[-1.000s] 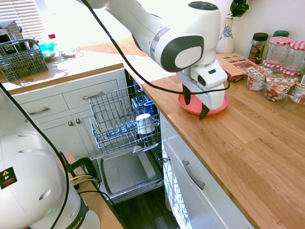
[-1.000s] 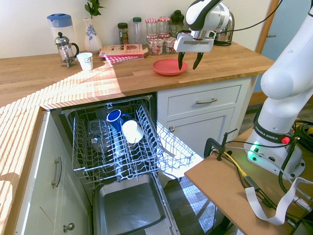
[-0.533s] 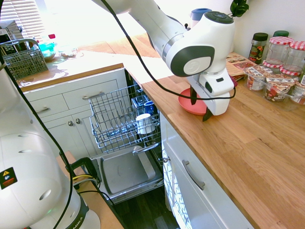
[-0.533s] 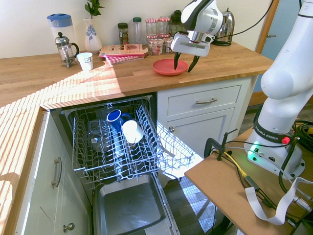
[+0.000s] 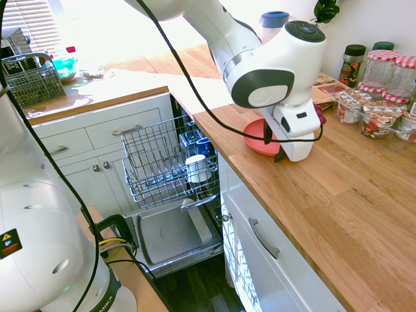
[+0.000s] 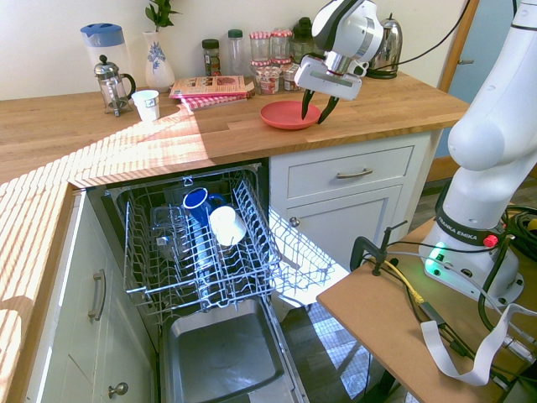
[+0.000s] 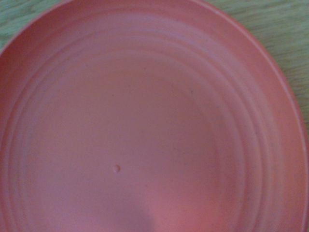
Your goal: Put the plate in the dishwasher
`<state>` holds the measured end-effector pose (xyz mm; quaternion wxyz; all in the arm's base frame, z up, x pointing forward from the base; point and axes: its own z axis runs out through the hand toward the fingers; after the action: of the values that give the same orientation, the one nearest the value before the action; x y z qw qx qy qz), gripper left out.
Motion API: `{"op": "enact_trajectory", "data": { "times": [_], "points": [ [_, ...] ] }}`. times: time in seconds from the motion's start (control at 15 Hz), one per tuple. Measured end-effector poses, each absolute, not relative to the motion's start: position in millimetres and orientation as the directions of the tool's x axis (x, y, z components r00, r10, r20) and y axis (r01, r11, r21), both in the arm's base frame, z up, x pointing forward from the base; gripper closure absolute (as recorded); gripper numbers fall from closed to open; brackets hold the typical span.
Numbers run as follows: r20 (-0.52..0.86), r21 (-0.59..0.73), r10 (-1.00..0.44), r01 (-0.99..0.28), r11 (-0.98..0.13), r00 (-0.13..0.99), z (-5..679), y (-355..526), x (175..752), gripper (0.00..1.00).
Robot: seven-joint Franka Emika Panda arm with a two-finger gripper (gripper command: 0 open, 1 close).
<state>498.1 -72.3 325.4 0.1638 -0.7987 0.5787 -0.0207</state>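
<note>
The robot base [image 6: 470,231] at the right of the second exterior view bears the print "FRANKA EMIKA" [image 6: 460,232]. The base [image 5: 97,296] in the first exterior view shows the letters "MIKA" [image 5: 106,300].

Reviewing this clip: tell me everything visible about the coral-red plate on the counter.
The round coral-red plastic-looking plate lies flat on the wooden countertop near its front edge. It has a low raised rim, faint concentric rings and a tiny central nub. It looks empty and clean. The gripper is at its rim, fingers open; actual contact can't be confirmed.
</note>
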Motion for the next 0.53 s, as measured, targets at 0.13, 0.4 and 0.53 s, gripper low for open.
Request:
{"op": "enact_trajectory", "data": {
  "times": [0.13,0.4,0.53],
  "points": [
    [-0.158,-0.286,-0.930,-0.917,-0.278,0.331,323.9,-72.6,498.2,1.00],
    [-0.163,-0.288,-0.928,-0.916,-0.280,0.335,320.9,-73.1,498.8,1.00],
    [-0.173,-0.294,-0.927,-0.916,-0.274,0.332,319.3,-73.3,499.0,1.00]
  ]
}}
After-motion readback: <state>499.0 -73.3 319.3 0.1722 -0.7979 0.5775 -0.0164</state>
